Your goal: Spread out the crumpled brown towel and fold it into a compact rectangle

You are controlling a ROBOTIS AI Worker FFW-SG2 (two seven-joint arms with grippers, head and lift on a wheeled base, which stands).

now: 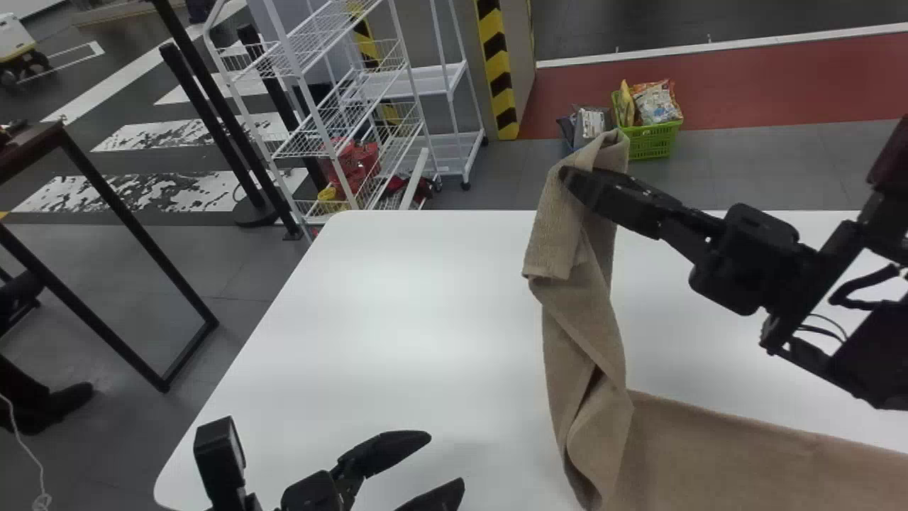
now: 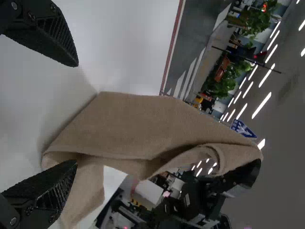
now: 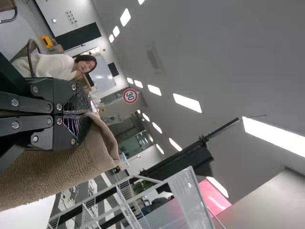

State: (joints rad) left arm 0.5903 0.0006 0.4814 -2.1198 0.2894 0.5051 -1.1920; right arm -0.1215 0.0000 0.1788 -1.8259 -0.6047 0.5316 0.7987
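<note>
My right gripper (image 1: pixel 583 186) holds the top of the brown towel (image 1: pixel 583 341) up above the white table; the towel hangs down in folds, and its lower part lies flat toward the front right. The right wrist view has the right gripper (image 3: pixel 86 113) closed on the towel (image 3: pixel 71 164) edge. Low in the head view, left of the hanging cloth, is my left gripper (image 1: pixel 445 458), its two fingers apart with nothing between them. In the left wrist view, the left gripper (image 2: pixel 76 114) is spread, with the draped towel (image 2: pixel 138 126) beyond its fingertips.
The white table (image 1: pixel 397 305) extends under the cloth and both arms. Behind it on the floor stand a white wire rack (image 1: pixel 333 106) and a green basket (image 1: pixel 651 142) with packages. A dark-framed table (image 1: pixel 106 191) is off to the left.
</note>
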